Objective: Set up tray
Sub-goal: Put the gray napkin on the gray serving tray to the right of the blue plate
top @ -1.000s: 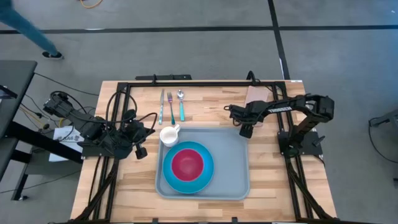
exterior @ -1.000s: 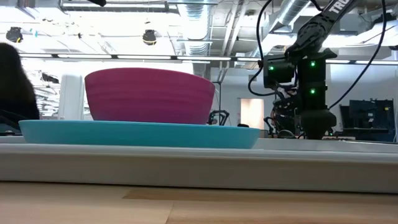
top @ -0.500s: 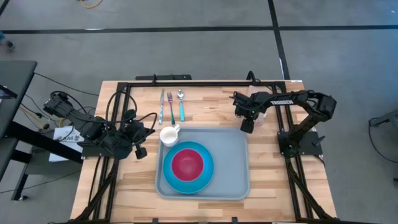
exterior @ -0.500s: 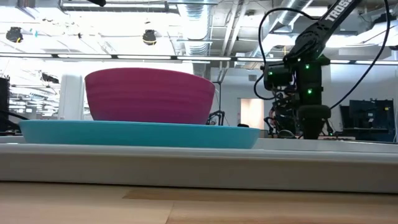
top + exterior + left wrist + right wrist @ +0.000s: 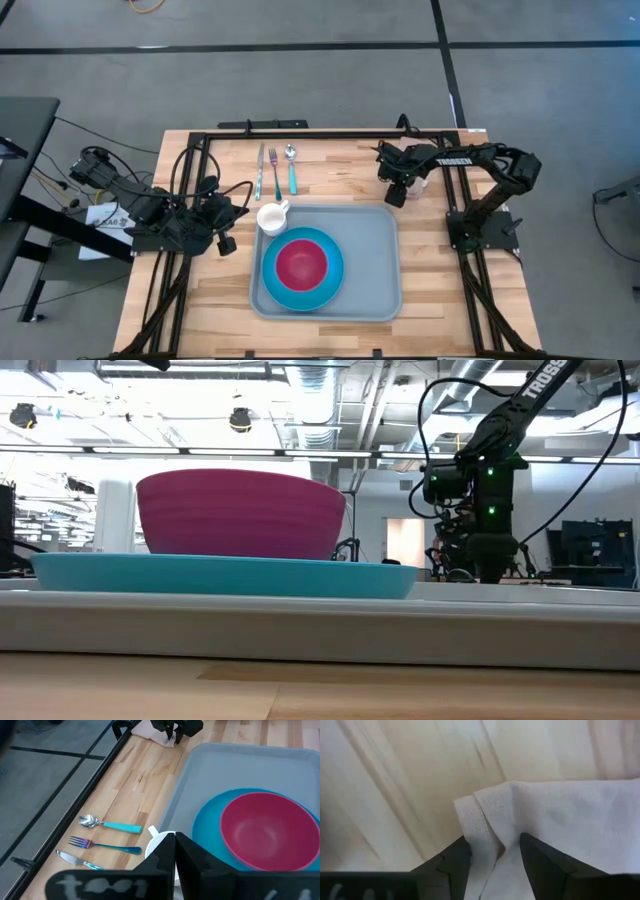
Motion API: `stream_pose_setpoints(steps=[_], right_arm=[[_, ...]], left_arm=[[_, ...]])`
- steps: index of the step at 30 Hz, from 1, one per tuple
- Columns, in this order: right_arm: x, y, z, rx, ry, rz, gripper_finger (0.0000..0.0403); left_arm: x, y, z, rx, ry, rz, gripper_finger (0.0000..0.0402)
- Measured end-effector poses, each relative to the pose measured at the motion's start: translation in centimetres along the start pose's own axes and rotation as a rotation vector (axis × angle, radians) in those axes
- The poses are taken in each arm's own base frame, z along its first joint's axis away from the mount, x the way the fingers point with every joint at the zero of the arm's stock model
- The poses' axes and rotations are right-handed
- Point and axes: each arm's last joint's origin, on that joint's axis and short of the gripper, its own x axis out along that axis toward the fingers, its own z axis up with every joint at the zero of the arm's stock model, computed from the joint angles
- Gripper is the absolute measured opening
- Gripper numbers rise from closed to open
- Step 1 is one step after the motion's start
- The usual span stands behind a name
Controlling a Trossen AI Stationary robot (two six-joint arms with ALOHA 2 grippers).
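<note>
Tray (image 5: 325,262) sitting lower centre of the high view, plate (image 5: 303,268) and bowl (image 5: 301,263) on it. Right gripper (image 5: 397,196) down at the white cloth (image 5: 555,820) just off the tray's upper right corner, jaws narrowly open straddling a fold. Could easily pinch only one layer and drag it. Left gripper (image 5: 175,851) parked at mid left, jaws closed.

left gripper (image 5: 228,240): parked, fingers closed | right gripper (image 5: 396,195): lowered, fingers parted

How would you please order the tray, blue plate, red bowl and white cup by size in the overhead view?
1. Tray
2. Blue plate
3. Red bowl
4. White cup
</note>
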Motion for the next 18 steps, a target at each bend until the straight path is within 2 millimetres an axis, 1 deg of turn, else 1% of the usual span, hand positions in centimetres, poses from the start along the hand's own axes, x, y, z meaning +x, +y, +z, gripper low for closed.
stream_pose_setpoints(steps=[4, 9, 12, 14, 16, 18], right_arm=[[0.4, 0.1, -0.2, 0.013, 0.007, 0.001, 0.0122], [0.8, 0.4, -0.3, 0.065, 0.029, 0.002, 0.0061], [0.6, 0.9, -0.1, 0.018, 0.019, -0.012, 0.0020], [0.0, 1.0, 0.1, -0.002, 0.003, -0.026, 0.0010], [-0.8, 1.3, 0.3, -0.014, 0.003, -0.021, 0.0016], [-2.2, 1.6, 0.9, -0.017, -0.046, -0.022, 0.0021]], left_arm=[[0.0, 0.0, 0.0, 0.001, 0.000, 0.000, 0.0000], [0.0, 0.0, 0.0, 0.001, 0.000, 0.000, 0.0000], [0.0, 0.0, 0.0, 0.001, 0.001, 0.000, 0.0000], [0.0, 0.0, 0.0, 0.001, 0.001, 0.000, 0.0000], [0.0, 0.0, 0.0, 0.000, 0.001, 0.000, 0.0000], [0.0, 0.0, 0.0, -0.003, 0.000, 0.000, 0.0000]])
